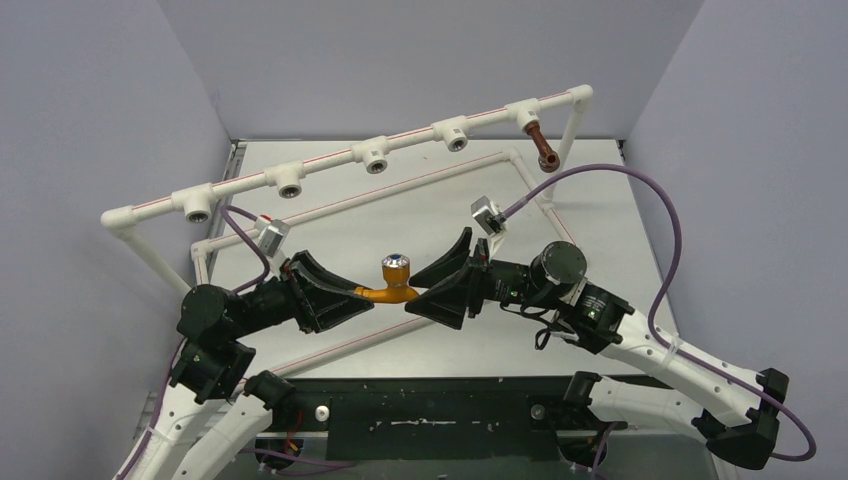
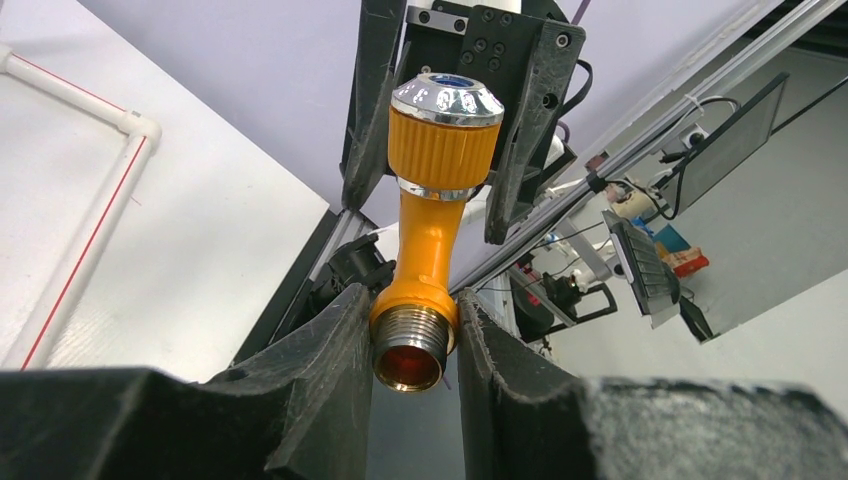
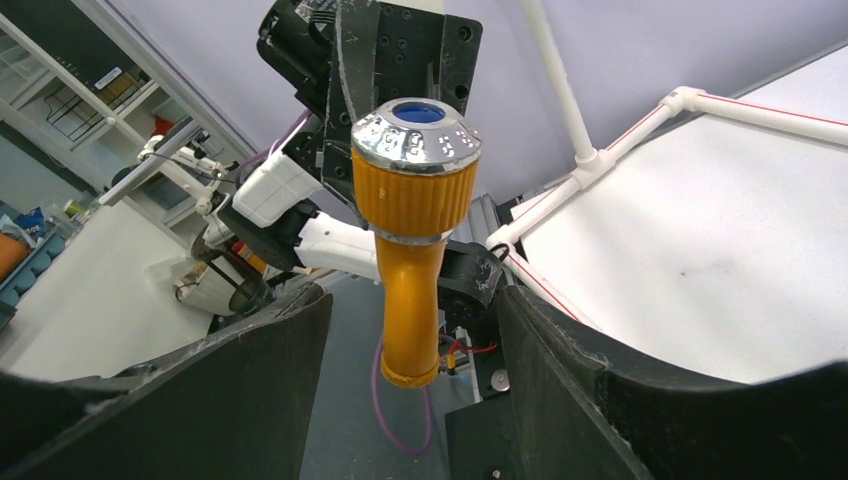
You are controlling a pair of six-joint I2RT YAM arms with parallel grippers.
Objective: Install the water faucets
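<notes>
Above the table's middle, an orange-yellow water faucet (image 1: 392,288) with a round silver end is held level between both arms. My left gripper (image 1: 365,297) is shut on its threaded brass end (image 2: 410,345), with both fingers pressed against the collar. My right gripper (image 1: 412,297) is open around the spout end (image 3: 410,360), with a clear gap on each side. The silver end points up in the top view. A dark reddish-brown water faucet (image 1: 541,147) hangs from the far-right tee socket of the pipe frame.
A white pipe frame (image 1: 330,168) with several tee sockets runs across the back, its sockets facing the arms. A lower white pipe rectangle (image 1: 430,175) lies on the table (image 1: 600,200). A purple cable (image 1: 670,230) loops on the right.
</notes>
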